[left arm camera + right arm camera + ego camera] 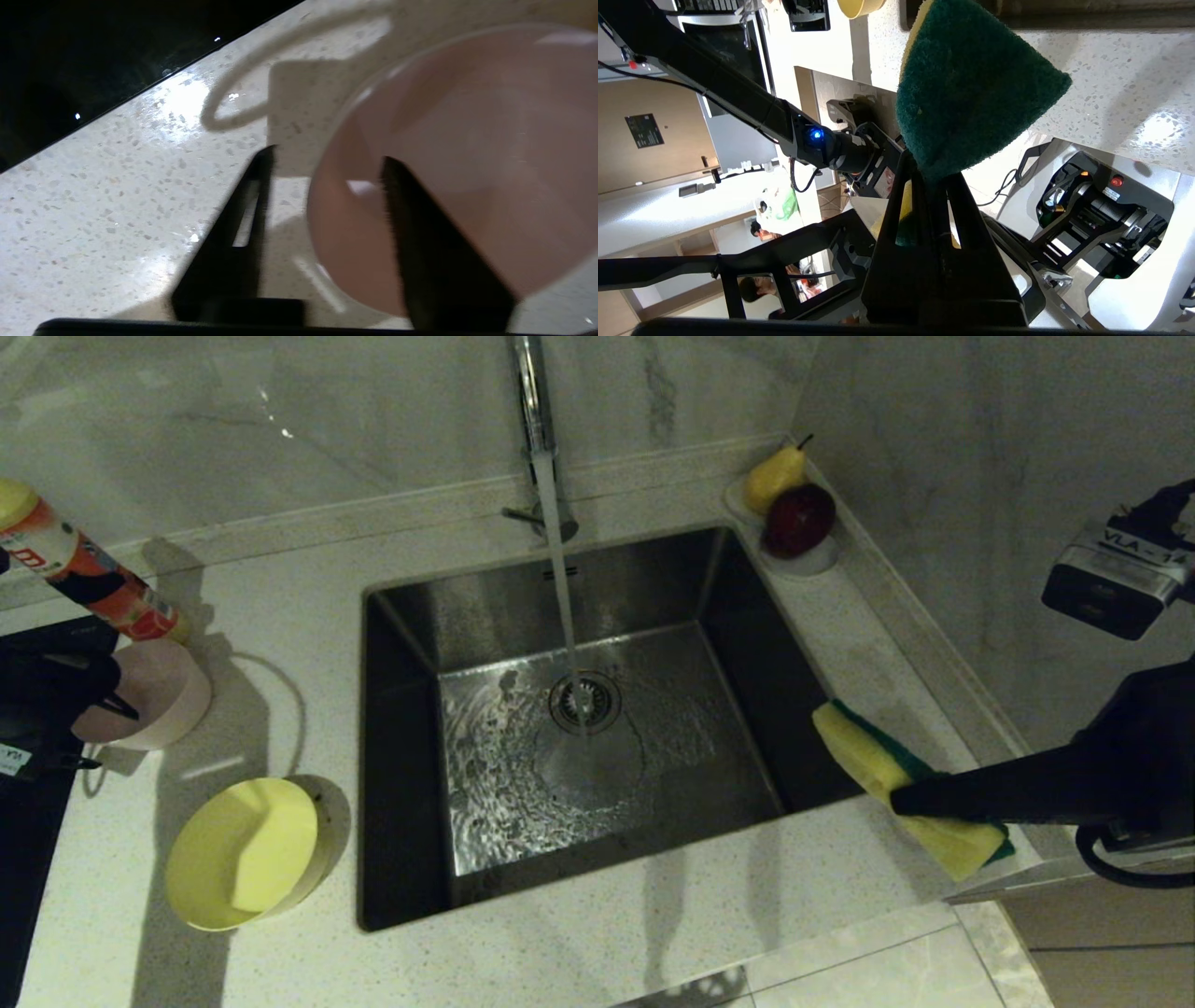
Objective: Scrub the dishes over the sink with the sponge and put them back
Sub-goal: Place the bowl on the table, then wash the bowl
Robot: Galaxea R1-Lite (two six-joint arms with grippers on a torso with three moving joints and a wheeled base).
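Speckled white countertop (579, 952) is set against a marble backsplash, with the stainless sink (401, 709) sunk in its middle and water running from the chrome faucet (534, 401) onto the drain strainer (584, 702)

Pink bowl (163, 695) is seen on the counter near the sink's left edge, standing upright with the mouth facing up. In the left wrist view the fingers are spread to a medium gap and straddle the bowl's rim: one finger (420, 242) lies over the bowl's inside, the other (243, 219) outside on the counter. Nothing is clamped; contact with the wall cannot be told

Yellow bowl (247, 854) is tilted near the sink's front-left corner, well apart from both grippers. No blue bowl is found in view

Sponge (887, 775) is pinched in the right gripper (931, 182), fingers drawn tight on it, held at the sink's right edge with its long axis running from the rim towards the counter's front-right corner, green layer away from the basin

Left arm is judged the nearer to the pink bowl, so the coming move likely turns on closing over that rim wall

Pear (773, 476) and red apple (799, 518) sit on a white dish (822, 560) at the back-right corner; a bottle (89, 581) stands at the far left
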